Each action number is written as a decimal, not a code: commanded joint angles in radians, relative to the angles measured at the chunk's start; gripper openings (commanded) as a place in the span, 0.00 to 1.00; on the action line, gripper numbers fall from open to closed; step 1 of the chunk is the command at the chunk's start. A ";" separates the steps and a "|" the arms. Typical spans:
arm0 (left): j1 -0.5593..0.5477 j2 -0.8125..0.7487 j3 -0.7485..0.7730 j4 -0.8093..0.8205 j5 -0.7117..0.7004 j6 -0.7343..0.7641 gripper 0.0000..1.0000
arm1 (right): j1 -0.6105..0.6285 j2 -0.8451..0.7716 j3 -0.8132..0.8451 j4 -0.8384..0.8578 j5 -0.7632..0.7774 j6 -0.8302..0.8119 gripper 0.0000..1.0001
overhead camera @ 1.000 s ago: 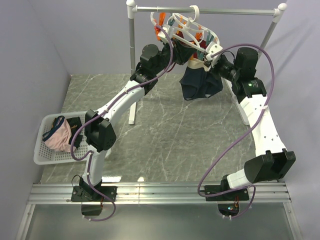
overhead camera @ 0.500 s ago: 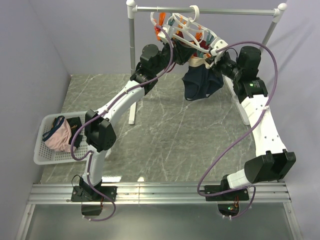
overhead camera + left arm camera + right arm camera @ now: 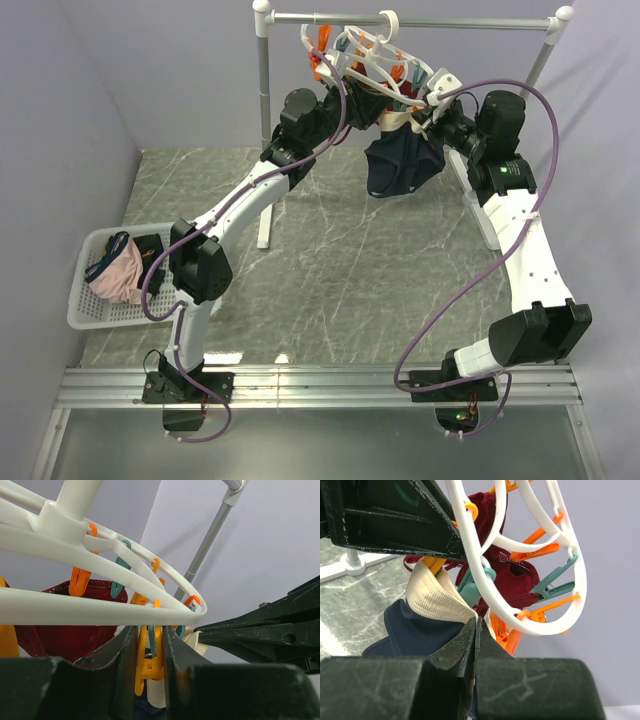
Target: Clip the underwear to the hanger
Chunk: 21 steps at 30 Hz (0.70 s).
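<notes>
Navy underwear [image 3: 400, 165] is dangling below one hanger [image 3: 90, 611]. Left gripper [image 3: 150, 640] is squeezing one orange clip [image 3: 142, 666]; right gripper [image 3: 475, 625] is pinching underwear.

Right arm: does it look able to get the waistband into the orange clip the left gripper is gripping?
Probably yes. The right gripper holds the underwear edge just below the orange clip in the left gripper, with a teal clip visible between them.
</notes>
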 commanded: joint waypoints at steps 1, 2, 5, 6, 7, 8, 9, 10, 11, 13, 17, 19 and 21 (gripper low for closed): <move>0.003 -0.006 -0.007 0.011 0.011 0.006 0.22 | -0.012 -0.047 0.012 0.072 0.003 0.025 0.00; 0.003 -0.007 -0.008 0.012 0.011 0.004 0.23 | -0.012 -0.047 0.010 0.072 0.003 0.025 0.00; 0.003 -0.012 -0.011 0.021 0.008 0.004 0.27 | -0.014 -0.050 0.005 0.076 -0.003 0.019 0.00; 0.003 -0.012 -0.011 0.023 0.009 0.006 0.27 | -0.014 -0.050 0.005 0.074 -0.003 0.018 0.00; 0.004 -0.012 -0.010 0.023 0.012 0.007 0.27 | -0.014 -0.050 0.007 0.072 -0.005 0.016 0.00; 0.003 -0.012 -0.005 0.021 0.012 0.009 0.27 | -0.014 -0.048 0.005 0.072 -0.005 0.016 0.00; 0.004 -0.010 -0.002 0.023 0.012 0.007 0.29 | -0.012 -0.048 0.004 0.069 -0.005 0.015 0.00; 0.006 -0.010 -0.002 0.026 0.012 0.006 0.29 | -0.014 -0.048 0.005 0.069 -0.008 0.012 0.00; 0.005 -0.012 -0.001 0.027 0.011 0.006 0.31 | -0.011 -0.050 0.005 0.069 -0.008 0.010 0.00; 0.006 -0.012 -0.001 0.032 0.009 0.004 0.32 | -0.014 -0.050 0.002 0.072 -0.009 0.009 0.00; 0.011 -0.009 0.007 0.043 0.017 -0.001 0.39 | -0.014 -0.048 0.002 0.076 -0.011 0.007 0.00; 0.012 -0.009 0.007 0.047 0.021 -0.005 0.40 | -0.012 -0.047 0.004 0.079 -0.012 0.013 0.00; 0.015 -0.013 0.004 0.060 0.021 -0.010 0.41 | -0.011 -0.048 0.002 0.085 -0.016 0.019 0.00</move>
